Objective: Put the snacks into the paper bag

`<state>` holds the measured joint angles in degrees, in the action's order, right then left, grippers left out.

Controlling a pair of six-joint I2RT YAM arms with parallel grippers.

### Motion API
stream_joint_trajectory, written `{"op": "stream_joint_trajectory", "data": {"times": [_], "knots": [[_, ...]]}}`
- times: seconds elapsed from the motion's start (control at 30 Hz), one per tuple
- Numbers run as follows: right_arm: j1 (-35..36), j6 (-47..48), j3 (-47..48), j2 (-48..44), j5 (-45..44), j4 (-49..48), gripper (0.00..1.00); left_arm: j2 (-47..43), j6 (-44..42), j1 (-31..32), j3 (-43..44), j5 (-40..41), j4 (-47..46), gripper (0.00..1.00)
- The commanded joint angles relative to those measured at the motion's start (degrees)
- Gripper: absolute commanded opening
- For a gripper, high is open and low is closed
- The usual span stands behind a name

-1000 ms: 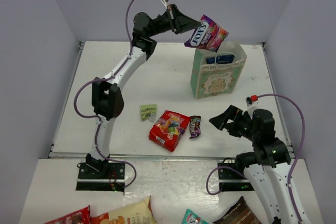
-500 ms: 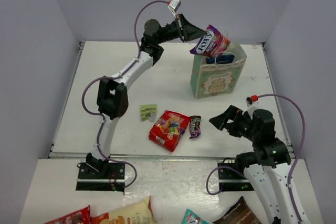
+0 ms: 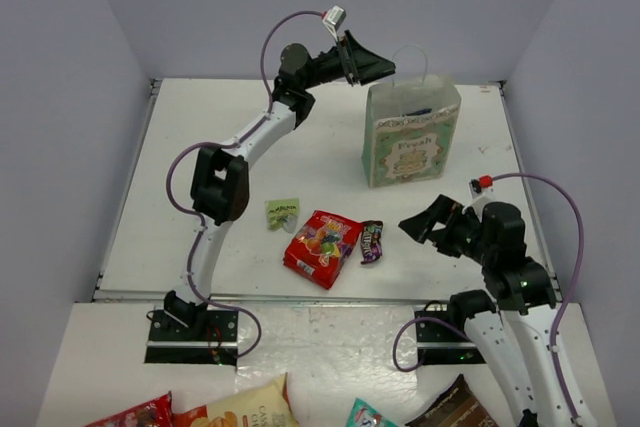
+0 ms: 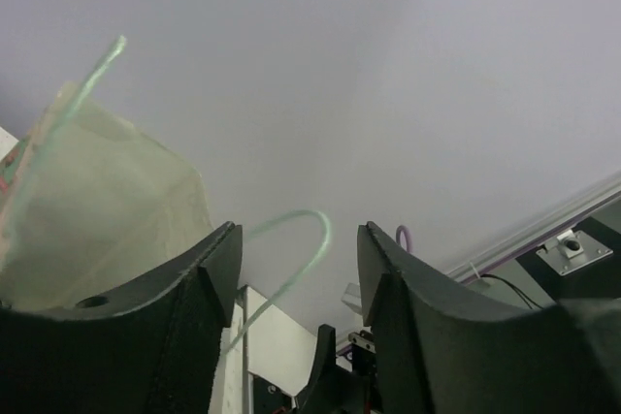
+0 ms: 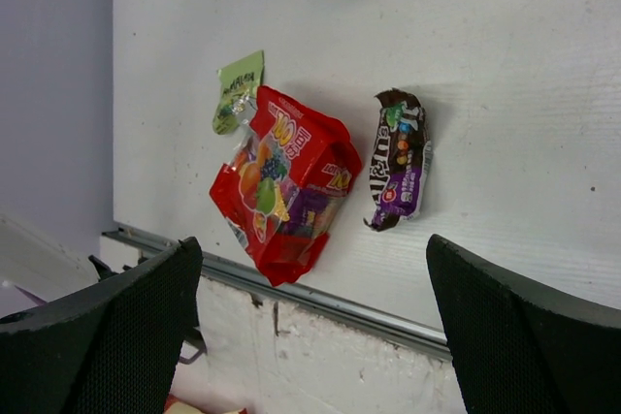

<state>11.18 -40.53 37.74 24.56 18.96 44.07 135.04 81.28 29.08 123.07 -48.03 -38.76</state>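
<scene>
A tiny green packet (image 3: 282,212), red candy bag (image 3: 322,247) and dark brown packet (image 3: 371,242) lie together on the table (image 3: 200,137). The left pincer (image 3: 388,69) hovers, fingers apart, beside the rim of the upright cream-and-mint paper bag (image 3: 410,147). The right pincer (image 3: 420,221) gapes wide near the brown packet.

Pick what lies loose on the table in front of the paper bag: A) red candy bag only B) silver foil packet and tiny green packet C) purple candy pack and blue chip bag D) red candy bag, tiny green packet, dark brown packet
D: the top view shows the red candy bag, the tiny green packet and the dark brown packet lying on the table.
</scene>
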Motion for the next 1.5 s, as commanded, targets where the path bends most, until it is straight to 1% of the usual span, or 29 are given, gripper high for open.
{"op": "stream_joint_trajectory", "data": {"times": [0.0,0.1,0.2,0.33,0.37,0.4,0.47,0.53,0.57,0.63,0.67,0.73,0.77,0.8,0.9,1.07,1.17,1.23,1.33,1.47], "knots": [[-0.2,0.3,5.5,2.9,-1.0,-3.6,0.97,-0.6,1.1,0.4,3.4,0.4,-4.0,0.57],[-0.2,1.0,8.3,5.3,-1.4,-5.4,0.97,-1.0,1.3,0.1,3.8,0.0,-4.0,0.69],[-0.2,1.2,10.4,7.2,-2.1,-8.5,0.97,-1.7,2.0,-0.3,3.7,-0.5,-4.6,0.74],[-0.2,-1.0,10.7,7.5,-3.3,-14.8,0.97,-2.9,4.2,-1.8,1.1,-0.7,-8.2,0.77],[-0.3,-2.0,10.3,6.7,-4.8,-16.5,0.97,-3.3,4.9,-2.3,0.3,-0.7,-9.2,0.77],[-0.3,-4.0,9.1,6.3,-5.7,-19.8,0.97,-3.9,6.1,-3.1,-0.5,-0.4,-11.1,0.79],[-0.3,-6.5,7.8,4.9,-7.6,-24.4,0.97,-4.0,7.2,-4.0,-1.3,-0.4,-12.6,0.8],[-0.3,-10.1,6.1,4.2,-9.8,-27.7,0.96,-3.7,9.0,-5.5,-1.2,-0.3,-14.7,0.82],[-0.2,-12.1,5.6,4.2,-10.9,-30.6,0.96,-3.1,10.1,-6.5,-0.6,0.0,-15.3,0.85],[-0.1,-13.3,5.8,5.0,-11.4,-33.3,0.96,-2.1,10.7,-7.5,1.4,-0.1,-14.9,0.87],[-0.2,-13.5,6.1,5.7,-11.5,-35.9,0.96,-0.7,10.7,-7.8,2.6,-0.1,-14.2,0.91],[-0.2,-13.5,7.9,9.4,-10.5,-38.2,0.96,0.8,9.7,-8.9,7.3,-0.3,-10.3,0.96],[-0.2,-12.6,9.1,11.1,-10.1,-38.7,0.96,2.2,9.0,-9.4,8.8,-0.3,-9.2,1.0],[-0.2,-12.2,11.3,14.5,-9.4,-39.0,0.96,2.8,7.9,-9.7,11.0,-0.2,-7.5,1.0],[-0.2,-10.5,13.9,19.9,-8.0,-41.4,0.96,4.8,5.1,-10.4,13.4,-0.5,-5.0,1.0],[-0.2,-7.5,16.5,26.3,-6.3,-46.6,0.96,6.5,-0.7,-11.2,12.8,-1.7,-2.5,1.0],[-0.2,-6.3,18.2,30.4,-5.7,-48.1,0.96,5.9,-4.0,-11.2,10.4,-1.6,-2.5,1.0],[-0.1,-5.7,18.9,33.0,-4.7,-50.0,0.96,5.8,-5.1,-11.2,9.4,-1.2,-2.8,1.0],[0.3,-4.1,19.9,35.9,-4.5,-52.2,0.96,6.3,-5.8,-11.2,10.4,-1.1,-4.0,1.0],[0.8,-2.1,24.7,40.5,-5.2,-50.6,0.96,6.0,-10.9,-11.2,10.9,-0.8,0.9,1.0]]}}
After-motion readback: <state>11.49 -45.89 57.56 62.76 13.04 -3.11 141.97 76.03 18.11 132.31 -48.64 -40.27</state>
